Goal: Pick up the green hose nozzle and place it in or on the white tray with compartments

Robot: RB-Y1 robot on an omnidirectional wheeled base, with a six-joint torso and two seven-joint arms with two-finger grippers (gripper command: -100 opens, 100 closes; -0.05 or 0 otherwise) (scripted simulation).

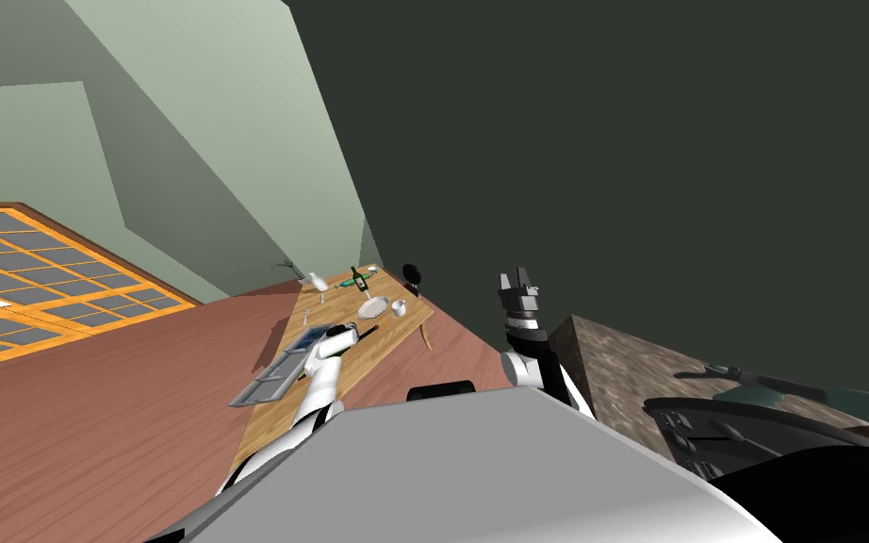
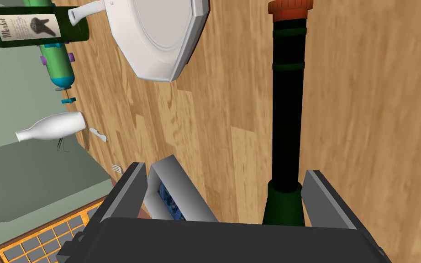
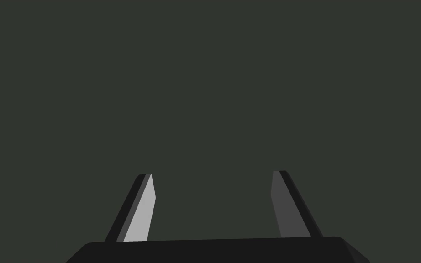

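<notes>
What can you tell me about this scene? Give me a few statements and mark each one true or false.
1. The left gripper is open, with the hose nozzle between its fingers. True.
2. The hose nozzle lies on the white plate. False: it is apart from the plate, over the bare wooden table.
3. The nozzle's end away from the gripper is orange. True.
4. The right gripper holds a cup. False: it is open with nothing between its fingers, facing a flat dark surface.
</notes>
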